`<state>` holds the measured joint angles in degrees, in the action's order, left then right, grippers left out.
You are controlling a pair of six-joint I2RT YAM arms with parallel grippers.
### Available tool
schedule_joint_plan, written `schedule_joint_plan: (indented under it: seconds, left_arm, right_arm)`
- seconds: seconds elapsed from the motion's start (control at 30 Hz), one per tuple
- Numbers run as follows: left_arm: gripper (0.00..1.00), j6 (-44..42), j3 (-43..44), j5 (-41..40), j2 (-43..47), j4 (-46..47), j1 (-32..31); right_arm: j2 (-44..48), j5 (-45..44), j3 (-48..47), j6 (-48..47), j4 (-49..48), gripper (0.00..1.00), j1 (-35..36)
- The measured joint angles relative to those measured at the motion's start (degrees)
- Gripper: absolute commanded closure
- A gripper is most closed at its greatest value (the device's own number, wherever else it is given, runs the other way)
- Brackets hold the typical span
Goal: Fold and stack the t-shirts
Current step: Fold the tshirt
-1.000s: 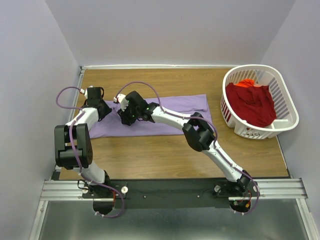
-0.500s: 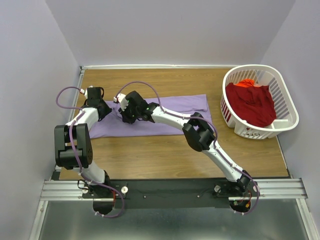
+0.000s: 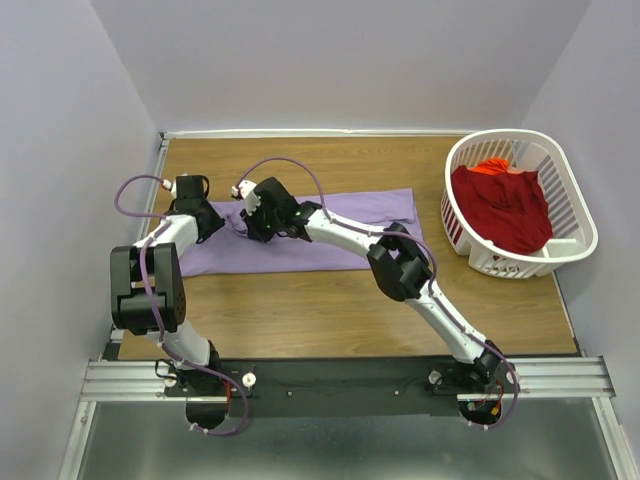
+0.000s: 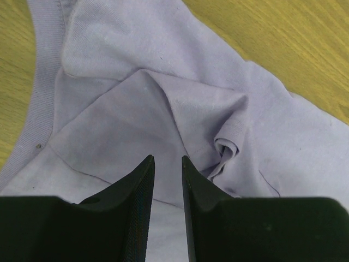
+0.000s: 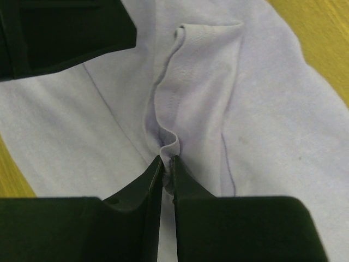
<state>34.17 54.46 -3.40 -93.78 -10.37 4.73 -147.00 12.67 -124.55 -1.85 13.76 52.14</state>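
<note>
A: Purple shirt (image 3: 250, 258) lies flat on table (image 3: 300, 310), 9 o'clock side; red shirt (image 3: 505, 210) in basket (image 3: 480, 255) at 2 o'clock. Right gripper (image 5: 168, 159) clenched on thin ridge of purple cloth.

B: Left gripper (image 4: 168, 158): jaws narrowly apart, can't tell if holding. Risk: thin pinch slips on lift, or fold drags crooked w/ one side loose.

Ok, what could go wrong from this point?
1. The right gripper pinches only a thin ridge of the purple shirt; the cloth may slip out on lifting.
2. The left gripper sits close beside it over the same end, so the two could collide or bunch the fold.
</note>
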Motion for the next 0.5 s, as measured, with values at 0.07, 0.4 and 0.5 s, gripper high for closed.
schedule_joint_plan:
  seconds: [0.07,0.4,0.5]
  left_arm:
    - [0.66,0.00,0.00,0.24,-0.35,0.00,0.00]
    - [0.62,-0.09,0.00,1.77,-1.68,0.04,-0.37]
    - [0.59,-0.09,0.00,1.99,-2.21,0.04,-0.37]
  right_arm:
    - [0.00,-0.04,-0.02,0.50,0.00,0.83,-0.37]
    - [0.02,-0.07,-0.07,3.37,-0.50,0.98,-1.77]
    - [0.02,-0.04,-0.07,4.22,-0.83,0.98,-2.16]
